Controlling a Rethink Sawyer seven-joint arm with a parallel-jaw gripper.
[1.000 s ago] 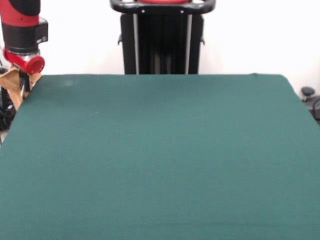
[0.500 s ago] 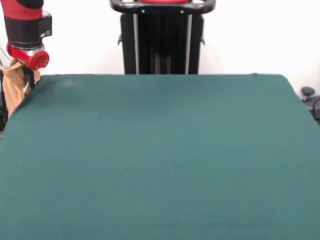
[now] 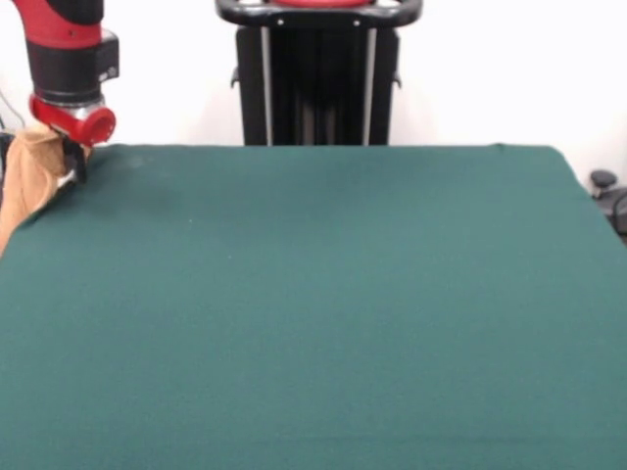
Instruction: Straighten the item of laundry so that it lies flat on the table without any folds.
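**Towel carried back toward the table's upper-left corner**

Moving rightward and a little downward across the last second, the arm (image 3: 67,59) at the upper left of the frame now stands over the table's corner rather than outside it. The gripper (image 3: 71,162) sits just below the red wrist collar, mostly hidden by cloth; it appears to be closed on the towel (image 3: 27,181), since the cloth hangs bunched from that spot, and the dark fingers themselves can be partly made out. The towel has come along with it: earlier it dangled beyond the table's edge, and now its upper part overlaps the corner while the rest trails down along the left border of the frame, still off the surface or just at its edge. Nothing of it lies flat yet.

Further right, the table (image 3: 333,294) shows only bare green cloth, unchanged, with the black pedestal (image 3: 318,73) behind it at the upper middle.

Judged from this, the task is at an early stage: the towel must first be brought well onto the table before it can be spread.
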